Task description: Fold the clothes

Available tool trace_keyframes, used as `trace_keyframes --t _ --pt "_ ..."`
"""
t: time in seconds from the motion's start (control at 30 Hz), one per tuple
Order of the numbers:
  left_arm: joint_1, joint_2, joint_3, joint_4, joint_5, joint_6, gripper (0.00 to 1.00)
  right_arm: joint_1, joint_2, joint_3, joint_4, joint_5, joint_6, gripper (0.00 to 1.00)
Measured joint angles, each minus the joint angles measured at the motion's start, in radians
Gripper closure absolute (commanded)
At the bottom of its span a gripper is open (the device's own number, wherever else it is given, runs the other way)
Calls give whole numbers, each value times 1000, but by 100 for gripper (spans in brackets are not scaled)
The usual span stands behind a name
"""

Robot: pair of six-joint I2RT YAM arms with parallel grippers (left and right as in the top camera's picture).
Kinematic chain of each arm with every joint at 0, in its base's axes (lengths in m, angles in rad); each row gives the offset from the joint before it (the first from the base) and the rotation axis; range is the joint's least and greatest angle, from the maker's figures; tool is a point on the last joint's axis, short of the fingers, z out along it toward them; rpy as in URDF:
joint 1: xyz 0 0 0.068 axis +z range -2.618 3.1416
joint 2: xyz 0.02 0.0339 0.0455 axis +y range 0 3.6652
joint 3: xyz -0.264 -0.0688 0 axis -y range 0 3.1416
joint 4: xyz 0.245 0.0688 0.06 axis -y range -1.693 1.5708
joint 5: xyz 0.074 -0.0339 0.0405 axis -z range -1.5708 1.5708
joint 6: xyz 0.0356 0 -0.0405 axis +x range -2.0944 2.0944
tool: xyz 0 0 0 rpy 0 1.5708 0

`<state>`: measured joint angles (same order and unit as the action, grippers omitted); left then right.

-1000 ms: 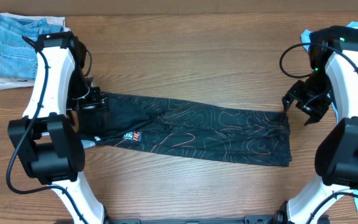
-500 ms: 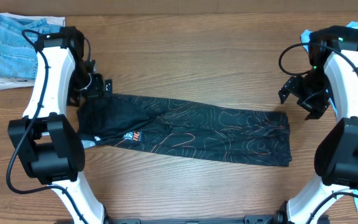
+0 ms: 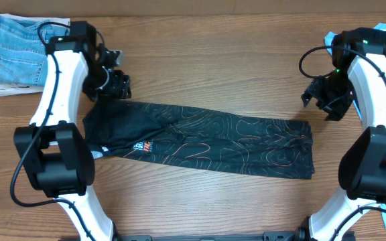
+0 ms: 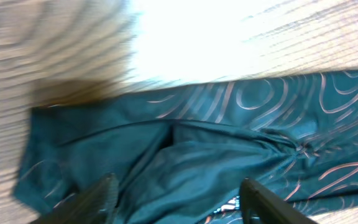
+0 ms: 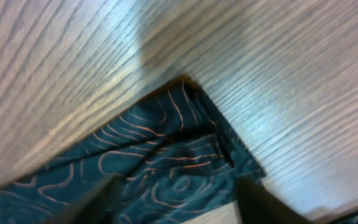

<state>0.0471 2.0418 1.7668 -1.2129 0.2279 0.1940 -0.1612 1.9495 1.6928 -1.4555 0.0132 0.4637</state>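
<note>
1. The shirt [image 3: 200,144] lies flat on the bench [image 3: 213,60] as a long narrow band. It slants a little, and the printed logo sits towards its left end.
2. The left end effector [image 3: 116,84] hangs just past the shirt's left far corner. Its jaws are parted and grasp nothing; its wrist view shows cloth below the fingers [image 4: 98,199], not between them.
3. The right end effector [image 3: 324,100] hangs near the shirt's right far corner, also released and empty. Its own camera looks down on that corner.
4. The step in hand looks like a re-grip for folding the band across its length. To do this well, each arm should pinch every layer at its corner. The left end is rumpled and would likely need smoothing first.
5. Lifting both ends evenly, with the edges kept aligned, should prevent a skewed fold.
6. The bench is smooth wood grain. Bright glare beyond the shirt's far edge may obscure that hem.
7. Folded jeans [image 3: 12,50] lie well beyond the shirt's left end, and there is bare bench on every side of the shirt.
</note>
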Motion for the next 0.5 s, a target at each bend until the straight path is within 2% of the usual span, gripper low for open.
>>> trace_keyframes --t 0.1,0.2,0.33,0.4,0.5 --pt "-34 -1 -50 36 10 8 49 0 0 0 2 -3 4 70" --pt "-61 -2 -123 87 17 5 66 0 0 1 6 -32 -1 84" --pt "-74 -2 -219 149 24 -32 87 2 0 2 15 -149 -51 85" --pt "-72 -2 -244 166 24 -43 93 8 0 2 20 -188 -73 85" --pt "-72 -2 -269 196 23 -52 93 32 0 2 21 -229 -95 85"
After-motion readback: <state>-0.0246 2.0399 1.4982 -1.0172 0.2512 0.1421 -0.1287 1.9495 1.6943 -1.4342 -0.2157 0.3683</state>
